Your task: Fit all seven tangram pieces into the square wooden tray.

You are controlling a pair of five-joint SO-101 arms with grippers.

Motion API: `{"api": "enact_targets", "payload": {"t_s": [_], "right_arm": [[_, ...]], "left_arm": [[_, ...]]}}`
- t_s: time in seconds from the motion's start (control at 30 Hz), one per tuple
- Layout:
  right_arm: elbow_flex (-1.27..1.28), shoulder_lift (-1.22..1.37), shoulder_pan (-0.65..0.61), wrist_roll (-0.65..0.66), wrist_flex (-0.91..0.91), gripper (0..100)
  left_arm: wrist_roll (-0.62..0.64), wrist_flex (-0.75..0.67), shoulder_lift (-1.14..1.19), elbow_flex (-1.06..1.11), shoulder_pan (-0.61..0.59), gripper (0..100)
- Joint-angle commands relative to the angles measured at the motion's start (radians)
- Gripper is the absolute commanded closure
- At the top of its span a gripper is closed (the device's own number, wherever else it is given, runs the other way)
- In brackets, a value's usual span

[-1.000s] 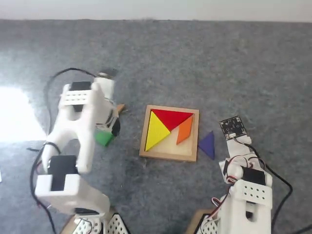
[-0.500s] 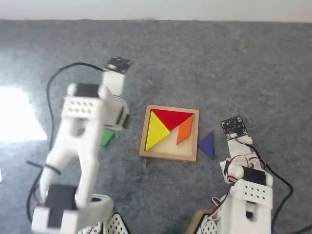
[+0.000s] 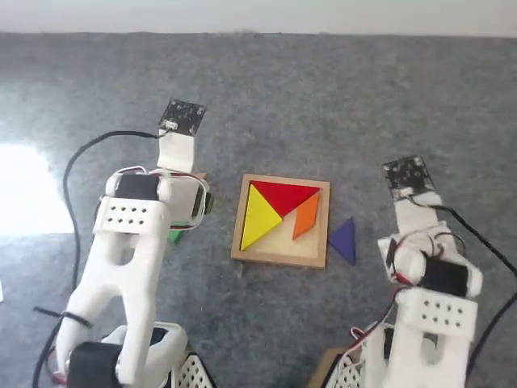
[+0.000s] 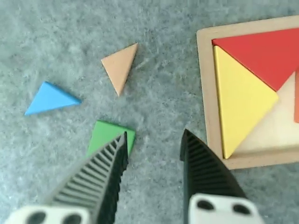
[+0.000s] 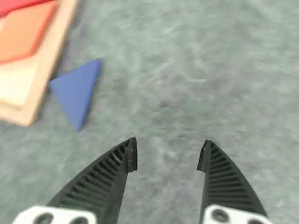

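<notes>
The left pincer is drawn up from the green piece, left on the table near the tray, and the right pincer is raised near the purple triangle. Both are partly open and empty, so four pieces are yet to be seated. The tan triangle and blue triangle, masked by the arm in the high view, are laid bare in the left wrist view.

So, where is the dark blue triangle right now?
In the high view the dark blue triangle lies outside the wooden tray, beside its right edge, to the left of the open right gripper.

Soft, even light is falling on the grey table; a white glare patch is burning out its left edge.
</notes>
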Motion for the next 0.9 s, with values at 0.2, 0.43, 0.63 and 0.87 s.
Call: {"api": "enact_targets", "payload": {"t_s": [0.2, 0.43, 0.63, 0.87], "right_arm": [[-0.075, 0.214, -0.114, -0.123, -0.022, 78.2], [0.006, 0.01, -0.004, -0.175, -0.07, 78.3], [0.153, -0.254, 0.012, -0.112, -0.087, 78.3], [0.362, -0.289, 0.019, 0.005, -0.166, 78.3]], "left_arm": [[0.075, -0.014, 0.014, -0.114, -0.227, 82], [0.077, -0.014, 0.014, -0.131, -0.264, 82], [0.098, -0.012, 0.015, -0.151, -0.305, 81], [0.034, 0.144, 0.017, -0.214, -0.341, 79]]}}
